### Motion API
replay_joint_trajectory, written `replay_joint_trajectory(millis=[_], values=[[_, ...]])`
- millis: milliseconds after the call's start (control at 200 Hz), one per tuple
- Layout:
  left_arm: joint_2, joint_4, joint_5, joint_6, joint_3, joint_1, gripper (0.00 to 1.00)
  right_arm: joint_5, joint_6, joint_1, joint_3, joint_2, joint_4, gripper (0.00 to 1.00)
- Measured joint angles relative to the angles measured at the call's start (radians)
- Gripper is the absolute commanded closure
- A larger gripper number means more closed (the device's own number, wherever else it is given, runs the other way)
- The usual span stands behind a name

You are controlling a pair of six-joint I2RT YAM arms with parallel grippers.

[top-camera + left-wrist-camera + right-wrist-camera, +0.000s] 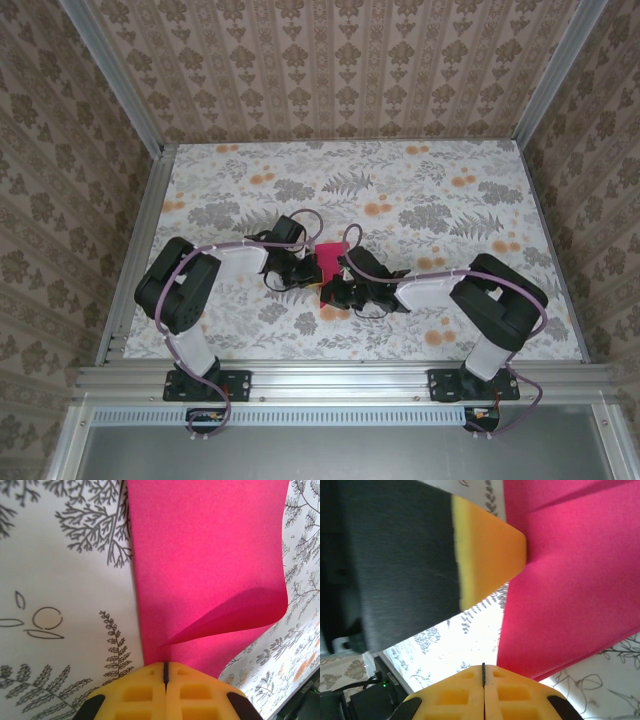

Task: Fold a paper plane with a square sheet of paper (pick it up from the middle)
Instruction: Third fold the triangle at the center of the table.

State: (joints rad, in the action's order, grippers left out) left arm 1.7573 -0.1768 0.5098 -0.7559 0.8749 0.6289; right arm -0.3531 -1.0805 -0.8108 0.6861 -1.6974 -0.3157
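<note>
Left gripper at pink sheet on fern-print table, damask walls around.

Bright even light, soft shadows, wrist close-ups perhaps slightly blurred.

arms black, white links | cables purple | pincer fingers yellow

Top external: high behind the bases at 6 o'clock, looking down toward 12 over the whole counter. Left wrist looks past left tool, right wrist past right tool, both very close. All three share the square sheet of paper.
</note>
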Motion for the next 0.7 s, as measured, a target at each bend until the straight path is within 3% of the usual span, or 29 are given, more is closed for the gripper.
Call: replay_joint_trajectory(millis=[700], values=[[0.000,0.000,-0.002,0.000,0.000,0.000,0.97,0.000,-0.018,0.000,0.005,-0.053,-0.005,0.93]])
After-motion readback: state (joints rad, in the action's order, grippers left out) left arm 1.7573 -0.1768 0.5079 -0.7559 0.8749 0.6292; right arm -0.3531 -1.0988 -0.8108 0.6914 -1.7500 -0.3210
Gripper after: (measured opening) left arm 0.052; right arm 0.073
